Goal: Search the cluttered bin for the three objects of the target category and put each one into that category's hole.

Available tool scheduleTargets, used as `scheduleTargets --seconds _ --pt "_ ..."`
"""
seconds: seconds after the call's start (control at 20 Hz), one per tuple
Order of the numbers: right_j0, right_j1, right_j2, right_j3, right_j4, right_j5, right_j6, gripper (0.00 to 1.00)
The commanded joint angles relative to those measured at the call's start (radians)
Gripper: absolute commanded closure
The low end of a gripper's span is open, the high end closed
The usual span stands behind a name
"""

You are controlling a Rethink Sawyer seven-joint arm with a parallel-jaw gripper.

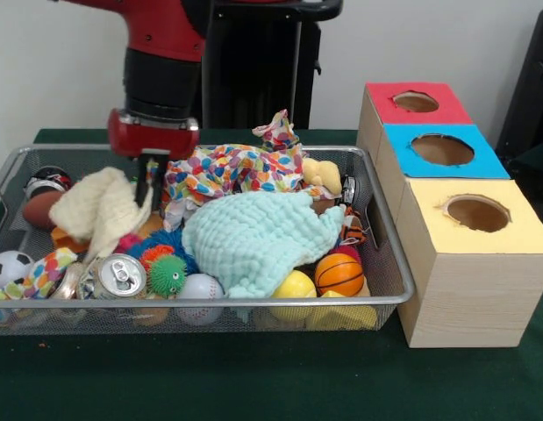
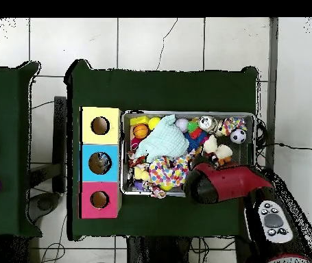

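Observation:
The wire mesh bin (image 1: 253, 303) holds a heap of toys and cloths; in the overhead view its rim (image 2: 186, 114) lies right of the box. No clear plastic bottle shows plainly; any are hidden under the clutter. My gripper (image 1: 150, 191) reaches down into the bin's left part, its fingers close together at the right edge of a cream cloth (image 1: 97, 209), which looks held. The blue-surround hole (image 1: 442, 149) is in the middle of the wooden box, also seen from overhead (image 2: 100, 163). The arm (image 2: 223, 183) covers part of the bin from above.
A mint cloth (image 1: 253, 237) and a spotted colourful cloth (image 1: 236, 167) cover the bin's middle. A silver soda can (image 1: 120, 276), a basketball (image 1: 339, 274), a yellow ball (image 1: 295, 288) and a soccer ball (image 1: 8, 267) lie at the front. Red (image 1: 416, 102) and yellow (image 1: 477, 213) holes flank the blue one.

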Motion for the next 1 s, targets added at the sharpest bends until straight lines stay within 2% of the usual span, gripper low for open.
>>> scheduleTargets --seconds 0.05,0.3,0.7,0.85,1.0 --pt "0.135 -0.013 -0.126 0.105 0.126 0.052 0.331 1.0" --pt "0.242 -0.039 -0.197 0.145 0.209 0.06 0.36 1.0" --pt "0.36 -0.087 -0.254 0.202 0.32 0.096 0.371 1.0" --pt "0.365 -0.079 -0.255 0.197 0.335 0.09 0.34 1.0" --pt "0.303 -0.07 -0.236 0.181 0.298 0.065 0.253 1.0"
